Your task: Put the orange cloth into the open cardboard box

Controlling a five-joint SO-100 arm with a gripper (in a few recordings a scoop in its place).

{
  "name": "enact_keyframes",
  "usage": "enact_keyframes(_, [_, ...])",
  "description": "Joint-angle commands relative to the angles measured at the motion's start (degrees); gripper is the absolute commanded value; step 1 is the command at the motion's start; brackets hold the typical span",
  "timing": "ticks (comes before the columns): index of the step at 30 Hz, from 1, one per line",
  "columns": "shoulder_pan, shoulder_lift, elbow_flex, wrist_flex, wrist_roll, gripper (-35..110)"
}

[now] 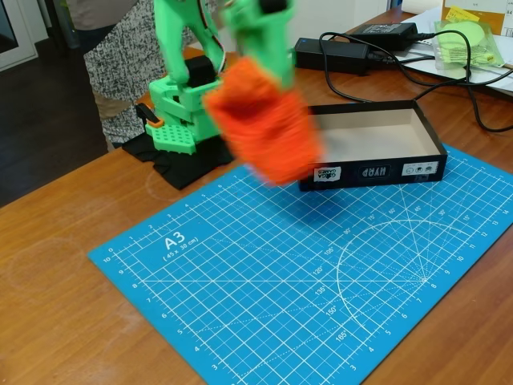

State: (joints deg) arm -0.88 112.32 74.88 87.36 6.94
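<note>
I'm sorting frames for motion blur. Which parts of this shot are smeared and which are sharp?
In the fixed view, the bright orange fluffy cloth and the green arm's tool holding it are smeared; the blue gridded cutting mat and the shallow black cardboard box are sharp; the cloth's soft shadow falls on the mat.

On my feed I see a blue A3 cutting mat [264,281] lying on the wooden table [48,313]. Two black power adapters [333,54] sit at the back with looping cables, near a pale green item in a clear bag [467,40]. A chair with patchwork upholstery [120,56] stands behind.
</note>
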Motion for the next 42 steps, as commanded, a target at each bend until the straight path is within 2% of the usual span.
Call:
enact_keyframes(1, [-11.07, -6.06, -5.19, -0.35, 5.63, 0])
enact_keyframes(7, [-23.47, -17.4, 0.44, -11.07, 8.44, 0])
enact_keyframes(11, [-30.76, -21.88, 1.14, -14.5, 10.55, 0])
enact_keyframes(16, [-37.35, -23.55, -0.35, -14.06, 11.95, 0])
enact_keyframes(22, [-40.08, -23.64, 0.09, -11.78, 12.66, 0])
enact_keyframes(27, [-36.39, -19.07, 6.94, -10.28, 9.23, 3])
enact_keyframes(29, [-34.8, -15.47, 11.51, -10.37, 7.12, 14])
enact_keyframes(31, [-32.52, -10.81, 15.29, -10.72, 6.15, 32])
enact_keyframes(36, [-26.72, 6.77, 11.34, -2.99, 5.19, 35])
enact_keyframes(38, [-18.72, 19.25, 14.77, -1.76, 2.99, 31])
enact_keyframes(41, [-0.35, 41.48, 39.46, -11.07, -2.02, 0])
enact_keyframes(42, [3.16, 47.99, 49.04, -13.62, -4.83, 0])
